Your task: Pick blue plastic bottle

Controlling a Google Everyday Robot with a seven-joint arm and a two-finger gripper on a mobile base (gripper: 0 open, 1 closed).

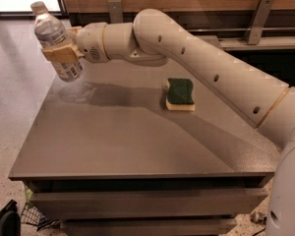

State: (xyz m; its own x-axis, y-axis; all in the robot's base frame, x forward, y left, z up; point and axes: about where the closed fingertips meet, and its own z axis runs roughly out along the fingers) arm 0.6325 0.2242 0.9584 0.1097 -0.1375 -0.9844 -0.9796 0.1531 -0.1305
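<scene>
The blue plastic bottle [55, 43] is a clear water bottle with a white cap and a pale label. It hangs tilted in the air above the far left corner of the grey table [137, 141], its base clear of the top. My gripper [61, 52] is shut on the bottle's middle, with tan fingers [64, 53] wrapped across the label. The white arm reaches in from the right across the back of the table. The green drink can is hidden behind the arm.
A green and yellow sponge [180, 94] lies on the table right of centre. A wooden wall with metal brackets [259, 14] runs behind. The floor [10, 82] drops off to the left of the table.
</scene>
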